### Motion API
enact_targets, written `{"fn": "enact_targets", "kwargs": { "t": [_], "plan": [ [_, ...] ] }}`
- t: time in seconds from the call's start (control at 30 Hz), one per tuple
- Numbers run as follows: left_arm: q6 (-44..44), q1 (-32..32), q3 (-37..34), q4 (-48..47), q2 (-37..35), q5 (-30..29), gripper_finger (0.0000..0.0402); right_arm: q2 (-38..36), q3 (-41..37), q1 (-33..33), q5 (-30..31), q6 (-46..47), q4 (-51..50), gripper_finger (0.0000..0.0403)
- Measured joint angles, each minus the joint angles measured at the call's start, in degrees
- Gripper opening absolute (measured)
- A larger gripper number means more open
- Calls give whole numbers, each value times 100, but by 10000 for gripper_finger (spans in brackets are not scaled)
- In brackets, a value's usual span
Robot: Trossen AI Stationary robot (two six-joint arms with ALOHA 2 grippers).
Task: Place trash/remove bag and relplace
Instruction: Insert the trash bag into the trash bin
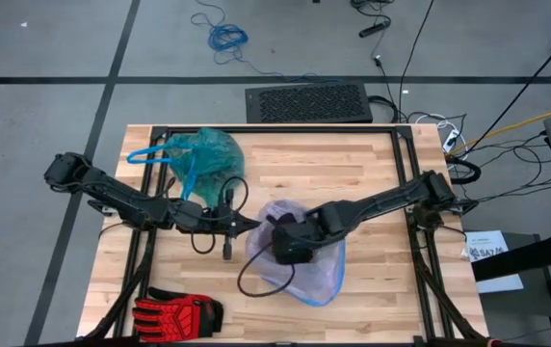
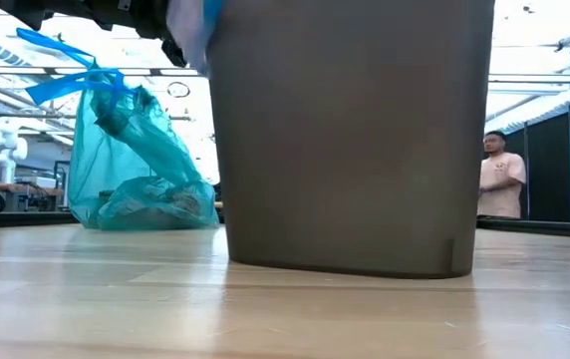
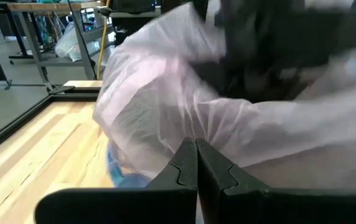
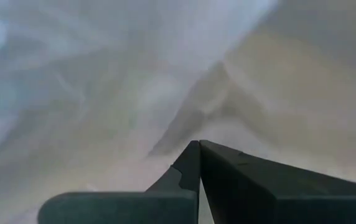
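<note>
Removed bag: you find the filled teal-green translucent plastic liner with blue drawstring loops [image 1: 206,154] near the wooden table [image 1: 353,173]'s far-left corner.
New liner: the pale lilac translucent bag with a blue rim [image 1: 309,275] drapes the grey plastic bin [image 2: 350,135] mid-table.
Left gripper [image 3: 196,163]: fingers closed at the lilac film; pinch unconfirmed.
Right gripper [image 4: 198,155]: closed, inside the bin mouth.
Handling: expect thin, limp, slippery film; grip the rim hem.
</note>
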Motion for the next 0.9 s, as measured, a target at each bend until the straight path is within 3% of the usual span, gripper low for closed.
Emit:
{"fn": "enact_targets", "kwargs": {
  "t": [0.23, 0.57, 0.9],
  "plan": [
    [0, 0, 0, 1, -2, 7, 0, -324, 11, 48, 226, 111, 567, 0],
    [3, 2, 0, 3, -4, 24, 0, 335, 4, 131, 313, 225, -70, 0],
    [7, 39, 0, 3, -4, 20, 0, -269, 11, 235, 761, 355, 502, 0]
  ]
}}
